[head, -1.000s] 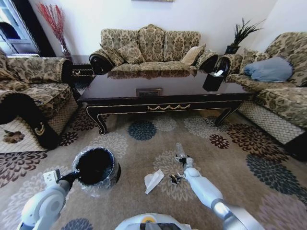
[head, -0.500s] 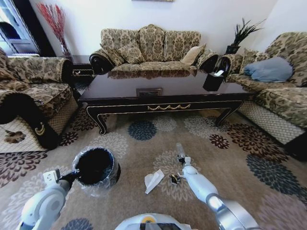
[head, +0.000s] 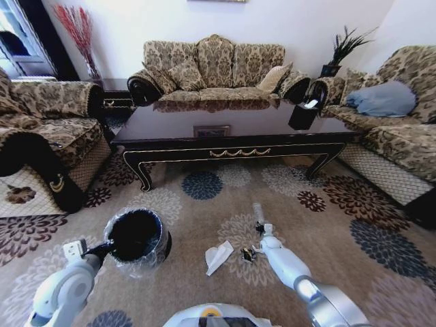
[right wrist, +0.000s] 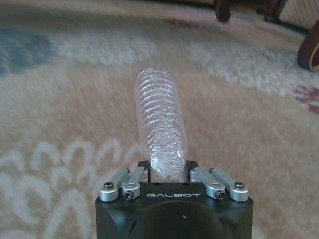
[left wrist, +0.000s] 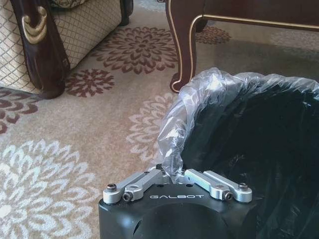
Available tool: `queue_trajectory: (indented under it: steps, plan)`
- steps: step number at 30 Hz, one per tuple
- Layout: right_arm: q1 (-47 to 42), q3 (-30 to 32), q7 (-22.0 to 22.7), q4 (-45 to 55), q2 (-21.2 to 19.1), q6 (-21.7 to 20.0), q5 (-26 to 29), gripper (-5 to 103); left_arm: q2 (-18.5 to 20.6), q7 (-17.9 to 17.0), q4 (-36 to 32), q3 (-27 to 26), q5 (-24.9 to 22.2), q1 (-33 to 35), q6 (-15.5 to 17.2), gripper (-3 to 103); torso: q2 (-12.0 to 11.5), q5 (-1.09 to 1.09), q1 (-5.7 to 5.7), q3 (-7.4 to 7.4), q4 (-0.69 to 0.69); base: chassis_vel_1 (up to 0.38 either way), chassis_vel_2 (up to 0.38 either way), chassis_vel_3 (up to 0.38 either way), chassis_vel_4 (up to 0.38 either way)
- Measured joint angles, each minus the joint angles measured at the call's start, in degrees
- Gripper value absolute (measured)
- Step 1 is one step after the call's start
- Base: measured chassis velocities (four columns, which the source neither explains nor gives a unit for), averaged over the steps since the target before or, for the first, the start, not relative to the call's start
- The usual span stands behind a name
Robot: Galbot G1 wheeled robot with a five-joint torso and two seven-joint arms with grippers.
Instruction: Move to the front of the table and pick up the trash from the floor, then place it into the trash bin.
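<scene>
Protruding from right gripper [right wrist: 168, 172]: clear tube [right wrist: 160, 122]

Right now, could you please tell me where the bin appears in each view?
Head view: bin on the rug, lower left, left hand at its rim.
Left wrist view: bin close up, that hand shut on its bagged rim.
Right wrist view: faces the bottle in the right hand, away from the bin.
Shared landmark: the flowered rug.
</scene>
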Motion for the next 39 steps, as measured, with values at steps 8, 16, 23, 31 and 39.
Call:
queue_trajectory:
  steps: [8, 16, 23, 31, 39]
  plan:
    - [-13.22, 0.75, -0.35, 30.41, -12.34, 0.29, 2.04, 28, 0.34, 0.13, 0.72, 2.59, 0.12, -1.04, 0.01, 2, 0.01, -0.04, -0.01, -0.02, -0.05, 0.0, 0.0, 0.0, 0.0]
    - [-18.67, 1.33, -2.87, 50.82, -18.36, 4.94, -0.01, 28, 2.56, -0.86, 1.3, 5.03, -3.8, -3.68, 0.27, 2, 0.01, -0.01, 0.0, -0.02, -0.01, 0.0, 0.0, 0.0, 0.0]
    - [-15.95, -3.72, -9.63, 56.33, -20.94, 15.5, -4.29, 28, 2.36, -0.94, 2.24, 6.78, -4.03, -5.56, 0.34, 2, 0.01, -0.03, 0.0, 0.0, -0.01, 0.0, 0.0, 0.0, 0.0]
    - [0.51, -21.63, -11.93, 57.73, -18.97, 22.87, -2.76, 28, 1.26, -0.97, 4.56, 9.92, -4.56, -9.32, 0.38, 2, 0.0, -0.03, 0.0, 0.0, 0.0, 0.0, 0.0, 0.0, 0.0]
    - [13.02, -36.08, -11.04, 53.08, -13.83, 26.01, 0.87, 28, 0.9, -1.13, 7.54, 11.73, -6.23, -12.97, 0.42, 2, 0.0, -0.05, 0.0, 0.0, -0.01, 0.0, 0.0, 0.0, 0.0]
